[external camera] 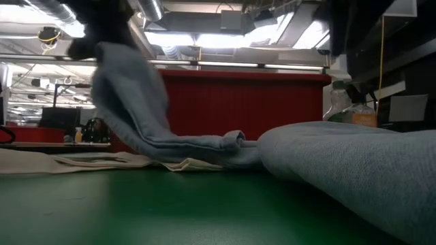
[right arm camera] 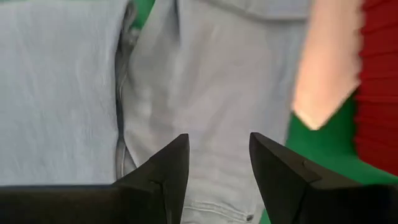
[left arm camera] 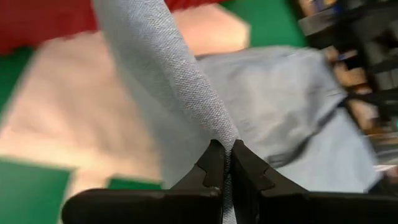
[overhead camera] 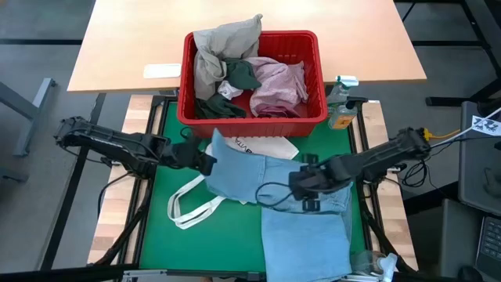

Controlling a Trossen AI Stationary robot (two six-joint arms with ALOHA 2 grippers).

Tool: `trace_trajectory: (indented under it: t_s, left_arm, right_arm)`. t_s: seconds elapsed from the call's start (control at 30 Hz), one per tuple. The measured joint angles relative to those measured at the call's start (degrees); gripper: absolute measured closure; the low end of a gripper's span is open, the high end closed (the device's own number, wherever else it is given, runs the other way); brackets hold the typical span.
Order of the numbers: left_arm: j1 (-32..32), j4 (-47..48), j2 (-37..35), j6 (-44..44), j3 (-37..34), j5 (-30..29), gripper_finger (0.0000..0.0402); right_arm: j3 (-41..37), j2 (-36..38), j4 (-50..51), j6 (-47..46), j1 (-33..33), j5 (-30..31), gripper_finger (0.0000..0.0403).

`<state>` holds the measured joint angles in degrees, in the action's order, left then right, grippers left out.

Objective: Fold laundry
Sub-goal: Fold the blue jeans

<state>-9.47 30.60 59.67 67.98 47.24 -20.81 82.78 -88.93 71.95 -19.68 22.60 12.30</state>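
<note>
Laundry split two ways: light blue garment (overhead camera: 270,188) spread on the green mat (overhead camera: 156,227) just in front of the red basket (overhead camera: 250,117), rest piled inside the basket.

High view: basket holds beige-khaki cloth (overhead camera: 223,43) draped over its far-left rim, dark grey-green piece (overhead camera: 235,78) in the middle, mottled pink piece (overhead camera: 278,82) to the right, small white bit (overhead camera: 228,90) between them. White tote bag (overhead camera: 262,146) lies between basket and blue garment, partly under the garment; its loop handles (overhead camera: 192,207) trail out to the garment's left. Left gripper (overhead camera: 210,160) sits at the garment's left corner nearest the basket. Right gripper (overhead camera: 301,184) is above the garment's right half. Bottle (overhead camera: 340,106) stands just right of the basket.

Low view: blue garment (external camera: 327,156) bulks up on the mat; one corner (external camera: 126,95) is lifted well above the mat in front of the basket wall (external camera: 259,102). Tote (external camera: 82,161) lies flat beside it.

Left wrist view: left gripper (left arm camera: 225,163) pinched tight on a ridge of the blue fabric (left arm camera: 168,81), cloth running up from between the fingers (left arm camera: 211,168); tote (left arm camera: 74,118) and basket edge (left arm camera: 37,18) behind it.

Right wrist view: right gripper (right arm camera: 219,163) spread apart, nothing between the fingers (right arm camera: 171,165), hovering over the blue garment (right arm camera: 211,81) near a seam; tote corner (right arm camera: 326,68) and basket (right arm camera: 379,81) to one side.
</note>
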Motion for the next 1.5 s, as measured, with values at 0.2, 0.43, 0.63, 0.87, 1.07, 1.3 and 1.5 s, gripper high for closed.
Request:
trace_trajectory:
  t_s: [0.2, 0.43, 0.63, 0.87, 1.07, 1.3, 1.5]
  left_arm:
    - [-0.86, -22.9, 7.59, -6.82, 0.0, 0.32, 0.0399]
    - [-1.14, -51.46, 19.51, -14.01, 0.0, 2.03, 0.0399]
    - [-1.11, -60.91, 30.36, -14.62, 3.37, 2.12, 0.0399]
    - [-1.03, -61.18, 44.39, -19.74, 19.2, 8.01, 0.0399]
    - [-1.05, -59.48, 55.67, -23.69, 34.07, 11.71, 0.0398]
    - [-0.8, -59.48, 66.95, -25.04, 45.82, 11.64, 0.0398]
    - [-0.21, -59.29, 74.45, -22.58, 50.49, 11.55, 0.0397]
  right_arm:
    - [0.0, 8.0, 0.35, -6.01, 2.79, 5.84, 0.0233]
    - [0.0, 14.0, -0.15, -19.45, 3.79, 10.21, 0.0233]
    - [0.01, 14.11, -1.5, -27.93, 3.61, 7.44, 0.0233]
    - [0.0, 14.61, -2.57, -28.02, 3.63, 5.12, 0.0233]
    - [0.0, 17.37, -2.4, -28.09, 3.62, 1.78, 0.0233]
    - [0.0, 20.7, -2.33, -28.09, 3.62, 1.65, 0.0233]
    - [0.0, 20.95, -1.55, -28.07, 3.63, 1.59, 0.0233]
